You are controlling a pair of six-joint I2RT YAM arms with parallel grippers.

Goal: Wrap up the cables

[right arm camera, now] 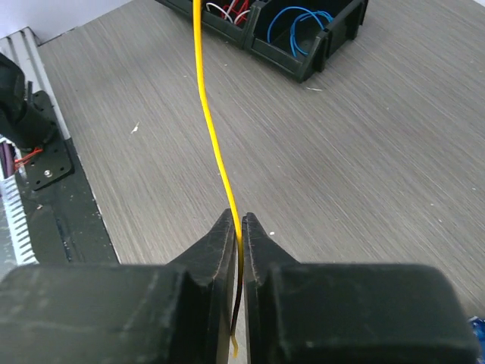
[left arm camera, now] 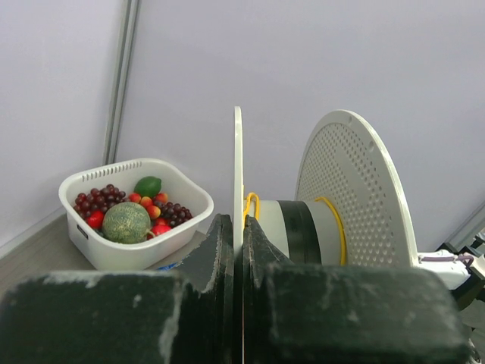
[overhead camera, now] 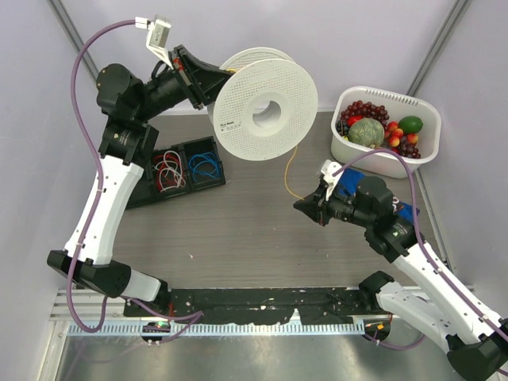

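On my overhead feed, the left arm (overhead camera: 111,194) at nine o'clock wears smooth white shells between chunky black joints. The right arm (overhead camera: 432,278) at four o'clock is built the same. A thin purple cable (overhead camera: 75,75) runs along the left arm to a small white block (overhead camera: 159,33) at eleven o'clock, and the right arm carries one like it. Up close, the left end effector (left arm camera: 237,227) and right end effector (right arm camera: 241,224) show matte black wedge-shaped fingers (left arm camera: 216,246). The left housing is scuffed pale.
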